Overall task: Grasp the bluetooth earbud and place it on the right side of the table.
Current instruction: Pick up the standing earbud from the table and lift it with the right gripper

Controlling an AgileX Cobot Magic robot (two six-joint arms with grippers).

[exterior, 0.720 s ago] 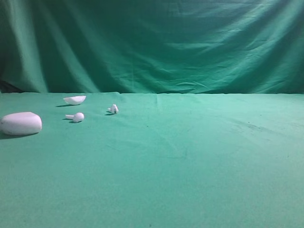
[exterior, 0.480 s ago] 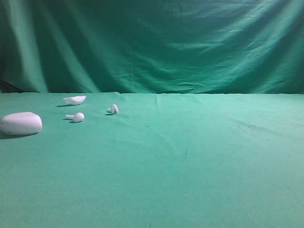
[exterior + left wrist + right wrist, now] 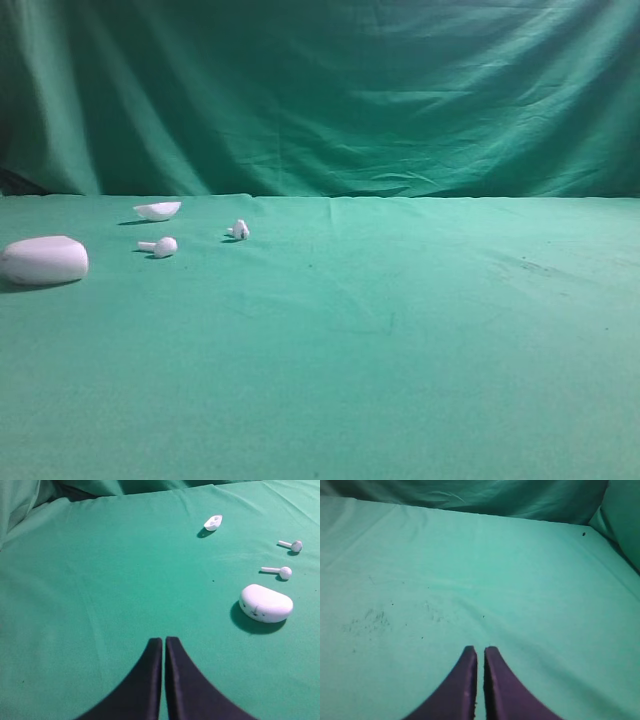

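Note:
Two tiny white bluetooth earbuds lie on the green table (image 3: pixel 400 350) at the far left: one (image 3: pixel 161 246) on its side, the other (image 3: pixel 239 230) a little right and farther back. In the left wrist view they lie at the right, one (image 3: pixel 282 571) near the case, the other (image 3: pixel 293 545) beyond it. My left gripper (image 3: pixel 164 641) is shut and empty, well short of them. My right gripper (image 3: pixel 479 651) is shut and empty over bare cloth. Neither gripper shows in the exterior view.
A white oval pebble-like case (image 3: pixel 44 260) sits at the left edge, also in the left wrist view (image 3: pixel 266 603). A white shallow shell (image 3: pixel 158 210) lies behind the earbuds, also in the left wrist view (image 3: pixel 213 522). A green backdrop (image 3: pixel 320 90) hangs behind.

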